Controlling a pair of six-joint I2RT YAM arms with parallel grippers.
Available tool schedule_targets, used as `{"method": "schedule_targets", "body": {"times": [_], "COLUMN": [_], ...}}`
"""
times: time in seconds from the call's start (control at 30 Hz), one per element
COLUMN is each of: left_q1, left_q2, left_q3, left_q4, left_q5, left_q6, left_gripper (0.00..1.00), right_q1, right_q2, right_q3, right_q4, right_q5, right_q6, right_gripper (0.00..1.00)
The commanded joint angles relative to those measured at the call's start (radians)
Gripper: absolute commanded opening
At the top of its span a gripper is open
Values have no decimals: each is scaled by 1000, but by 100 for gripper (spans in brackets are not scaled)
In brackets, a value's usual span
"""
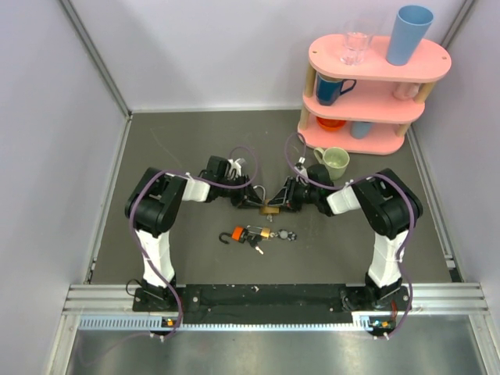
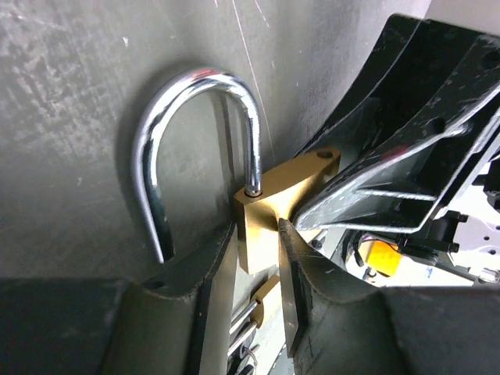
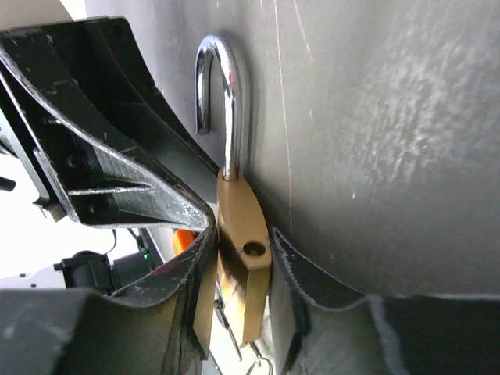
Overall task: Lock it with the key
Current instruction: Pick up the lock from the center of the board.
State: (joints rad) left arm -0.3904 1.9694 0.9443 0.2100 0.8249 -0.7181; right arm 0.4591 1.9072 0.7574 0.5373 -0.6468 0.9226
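Observation:
A large brass padlock (image 1: 270, 208) with an open silver shackle (image 2: 156, 156) is held above the table centre. My left gripper (image 1: 255, 201) is shut on its body (image 2: 262, 226) from the left. My right gripper (image 1: 284, 203) is shut on the same body (image 3: 244, 258) from the right, and the free shackle hole (image 3: 254, 250) shows. The tiny silver key (image 1: 256, 245) is in the bottom of the held padlock; a small bunch of other keys lies on the table, in front of both grippers and apart from them. An orange-and-black padlock (image 1: 237, 233) lies next to the bunch.
A tiny brass padlock (image 1: 266, 233) and a round ring (image 1: 284, 234) lie by the bunch. A pink three-tier shelf (image 1: 375, 94) with cups and a glass stands at the back right, with a green mug (image 1: 336, 162) in front of it.

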Motion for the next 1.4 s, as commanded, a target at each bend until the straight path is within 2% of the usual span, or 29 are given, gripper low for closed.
{"method": "schedule_targets", "body": {"times": [0.0,0.13,0.2,0.3,0.5,0.67,0.9,1.13,1.37], "left_q1": [-25,-25,-25,-25,-18,5,31,36,15], "left_q2": [26,17,8,-12,-121,-279,-486,-664,-689], "left_q3": [11,10,10,20,94,177,257,266,203], "left_q4": [55,45,40,13,-188,-375,-504,-468,-238], "left_q5": [-6,-10,-15,-23,-147,-247,-329,-291,-74], "left_q6": [3,16,22,43,181,258,302,238,63], "left_gripper": [33,33,34,36,44,57,75,81,85], "right_q1": [47,47,46,46,46,46,46,46,46], "right_q2": [21,4,-8,-25,-103,-204,-417,-661,-890], "right_q3": [3,-1,-1,-4,14,60,134,108,-88], "right_q4": [75,41,18,-3,-92,-198,-318,-301,-50], "right_q5": [-24,-1,7,18,61,107,229,351,437], "right_q6": [28,7,-5,-21,-71,-113,-133,-82,67], "right_gripper": [26,6,1,0,0,0,0,0,0]}}
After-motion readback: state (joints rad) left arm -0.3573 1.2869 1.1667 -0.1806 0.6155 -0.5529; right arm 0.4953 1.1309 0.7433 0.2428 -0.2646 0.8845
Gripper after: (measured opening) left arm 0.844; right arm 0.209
